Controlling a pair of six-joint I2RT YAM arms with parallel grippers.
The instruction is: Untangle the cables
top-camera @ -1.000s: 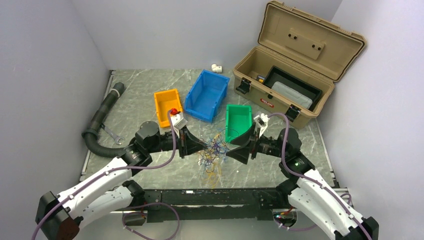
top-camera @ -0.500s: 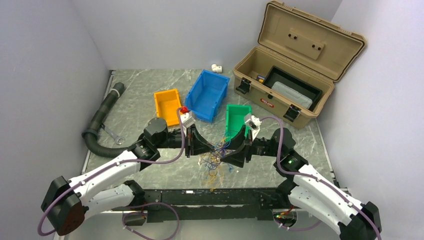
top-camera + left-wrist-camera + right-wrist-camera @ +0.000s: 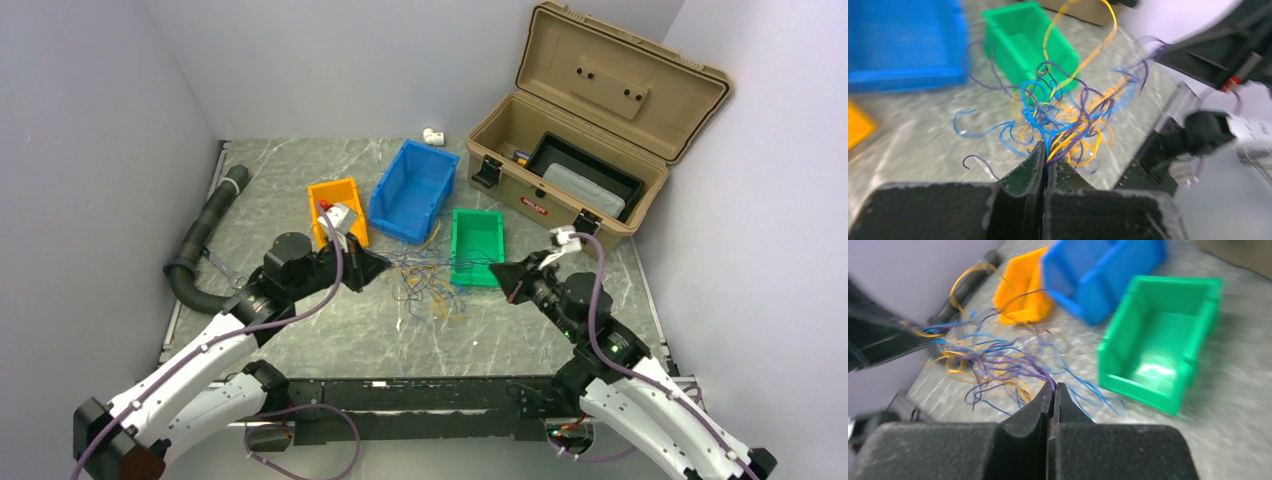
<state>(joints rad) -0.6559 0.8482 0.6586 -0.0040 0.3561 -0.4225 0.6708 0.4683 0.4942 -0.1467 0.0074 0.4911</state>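
blue, orange and purple cables [image 3: 428, 276] are strung high over the marbled table [image 3: 300, 170] in the top view. they run between the left gripper [image 3: 381, 262] and the right gripper [image 3: 497, 270], just in front of the green bin [image 3: 478, 240].

left wrist view: the left gripper's jaws are clenched on blue and orange strands, and the tangle fans out beyond the tips.

right wrist view: the right gripper's jaws are pressed together on a purple strand, with the tangle spreading left toward the orange bin [image 3: 1020, 285].
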